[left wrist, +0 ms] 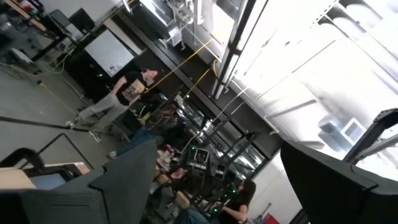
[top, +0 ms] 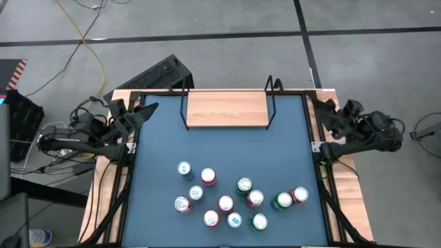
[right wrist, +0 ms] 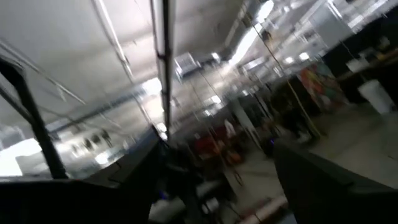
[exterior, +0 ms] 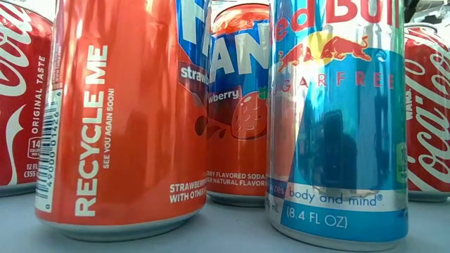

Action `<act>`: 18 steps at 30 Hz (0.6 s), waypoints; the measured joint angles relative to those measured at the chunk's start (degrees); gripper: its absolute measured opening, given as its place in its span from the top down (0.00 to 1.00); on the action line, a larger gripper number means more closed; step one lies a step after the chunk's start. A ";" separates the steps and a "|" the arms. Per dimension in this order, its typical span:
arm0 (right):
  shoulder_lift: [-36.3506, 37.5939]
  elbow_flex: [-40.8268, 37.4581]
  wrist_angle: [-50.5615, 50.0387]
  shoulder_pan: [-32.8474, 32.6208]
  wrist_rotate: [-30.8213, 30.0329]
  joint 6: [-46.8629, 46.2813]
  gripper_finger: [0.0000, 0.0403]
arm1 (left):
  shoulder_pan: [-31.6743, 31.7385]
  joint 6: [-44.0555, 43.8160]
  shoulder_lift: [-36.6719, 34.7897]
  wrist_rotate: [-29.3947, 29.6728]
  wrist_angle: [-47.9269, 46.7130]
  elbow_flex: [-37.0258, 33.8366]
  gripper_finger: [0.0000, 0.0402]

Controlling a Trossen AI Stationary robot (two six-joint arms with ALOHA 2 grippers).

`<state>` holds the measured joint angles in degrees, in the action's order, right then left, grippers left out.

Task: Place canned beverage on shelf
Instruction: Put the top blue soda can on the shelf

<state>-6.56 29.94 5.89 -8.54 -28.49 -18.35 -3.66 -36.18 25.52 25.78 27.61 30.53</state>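
Both arms wait at the table edges, and no can is on the shelf yet.

The left gripper (top: pixel 147 110), released and empty, rests at the table's (top: pixel 158 151) left edge; the shelf (top: pixel 227 109) stands bare at the far edge; the cans (top: pixel 231 200) crowd near the front edge; the right gripper (top: pixel 322 110), also released, waits at the right edge. In such a tight cluster, wide fingers could knock over a neighbouring can.

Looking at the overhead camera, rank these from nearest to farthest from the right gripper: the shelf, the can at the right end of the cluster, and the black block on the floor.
From the right gripper:
1. Shelf, at the table's far edge.
2. Can at the right end of the cluster; close to the shelf's distance.
3. Black block, on the floor past the far left corner.
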 joint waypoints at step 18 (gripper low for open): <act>-45.98 48.07 -58.76 -0.20 7.48 2.81 0.25 | 0.00 1.71 3.61 -1.08 -14.20 7.25 0.18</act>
<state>-52.54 78.02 -52.87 -8.73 -21.01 -15.54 -3.66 -34.47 29.13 24.71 13.41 37.77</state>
